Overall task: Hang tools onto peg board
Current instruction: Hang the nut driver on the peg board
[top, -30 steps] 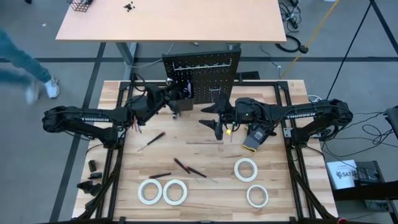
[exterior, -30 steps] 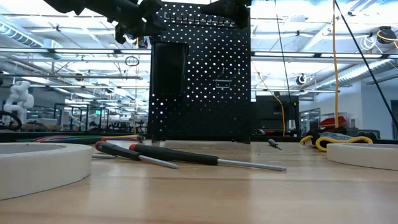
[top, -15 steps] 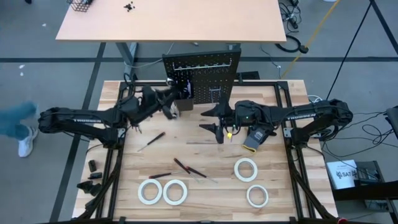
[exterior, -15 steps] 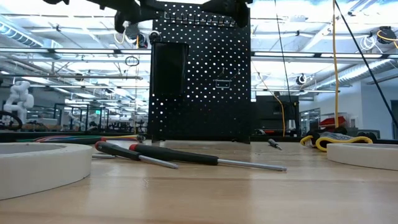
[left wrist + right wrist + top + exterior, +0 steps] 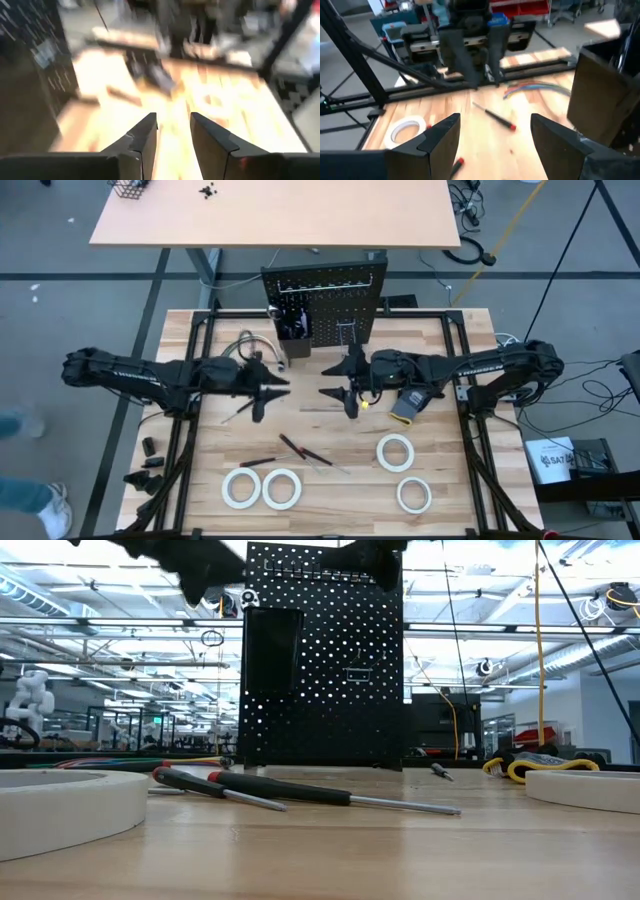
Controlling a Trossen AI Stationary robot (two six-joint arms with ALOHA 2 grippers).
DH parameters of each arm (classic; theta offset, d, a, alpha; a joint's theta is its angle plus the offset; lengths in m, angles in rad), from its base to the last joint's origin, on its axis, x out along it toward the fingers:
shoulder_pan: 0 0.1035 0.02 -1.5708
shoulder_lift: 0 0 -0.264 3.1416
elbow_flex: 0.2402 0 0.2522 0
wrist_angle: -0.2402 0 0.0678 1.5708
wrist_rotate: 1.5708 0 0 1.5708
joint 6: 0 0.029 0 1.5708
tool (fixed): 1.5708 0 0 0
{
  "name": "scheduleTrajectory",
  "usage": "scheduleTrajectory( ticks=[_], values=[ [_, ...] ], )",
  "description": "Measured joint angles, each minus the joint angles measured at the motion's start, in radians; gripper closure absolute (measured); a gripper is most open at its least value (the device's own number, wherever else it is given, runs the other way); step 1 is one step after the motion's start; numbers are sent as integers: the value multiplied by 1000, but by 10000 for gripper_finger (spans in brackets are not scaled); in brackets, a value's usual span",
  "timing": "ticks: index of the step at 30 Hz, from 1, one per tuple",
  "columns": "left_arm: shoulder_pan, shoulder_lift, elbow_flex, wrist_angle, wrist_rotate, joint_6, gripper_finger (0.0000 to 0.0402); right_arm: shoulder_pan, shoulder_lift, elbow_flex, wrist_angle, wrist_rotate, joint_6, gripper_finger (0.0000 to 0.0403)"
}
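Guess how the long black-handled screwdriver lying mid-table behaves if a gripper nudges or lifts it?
The black-handled screwdriver has a round handle and thin steel shaft and lies flat on the smooth wooden tabletop, so a sideways nudge would likely roll it. It looks rigid, not floppy. Gripped at the handle, the thicker end, it probably stays fairly level; pinched by the slim shaft, it may slip or pivot.

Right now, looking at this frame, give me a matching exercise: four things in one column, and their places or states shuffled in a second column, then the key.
Things:
1. upright black perforated metal peg board
2. left gripper
3. right gripper
4. two white tape rolls side by side

Places or states:
A. open, over the table centre, right of the other gripper
B. flat at the table's near edge, left of centre
C. standing at the table's far edge
D. empty, jaws a little apart, above a black-handled screwdriver

Pairs: 1-C, 2-D, 3-A, 4-B
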Motion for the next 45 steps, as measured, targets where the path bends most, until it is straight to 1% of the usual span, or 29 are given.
scheduleTrajectory(
  ticks=[4,6,10,14,16,19,25,28,31,33,38,41,45],
  values=[
    [-19,10,0,-158,11,-73,281,5,39,0,-3,1,5,167],
    [-30,19,0,-198,14,-88,281,11,56,0,-23,1,5,167],
    [-52,44,-1,-237,21,-101,281,26,93,0,-48,0,22,167],
    [-73,73,-1,-242,20,-98,281,44,99,0,-123,0,29,167],
    [-78,89,-1,-248,20,-96,281,50,99,0,-182,1,44,167],
    [-77,112,-1,-257,20,-96,281,52,99,0,-296,7,139,167],
    [-77,145,-1,-253,20,-93,281,48,99,0,-669,10,375,167],
    [-77,158,-1,-252,19,-66,281,48,99,0,-808,32,434,167],
    [-77,174,-1,-243,19,-49,281,41,99,0,-822,100,470,167],
    [-74,189,-1,-231,19,-49,281,25,99,0,-825,121,496,167],
    [-74,226,-1,-229,18,-63,281,-28,99,-29,-862,215,651,167],
    [-74,241,-1,-235,18,-101,281,-66,100,-61,-849,205,694,167],
    [-74,250,-1,-273,17,-158,281,-89,100,-101,-860,161,759,167]
  ],
)
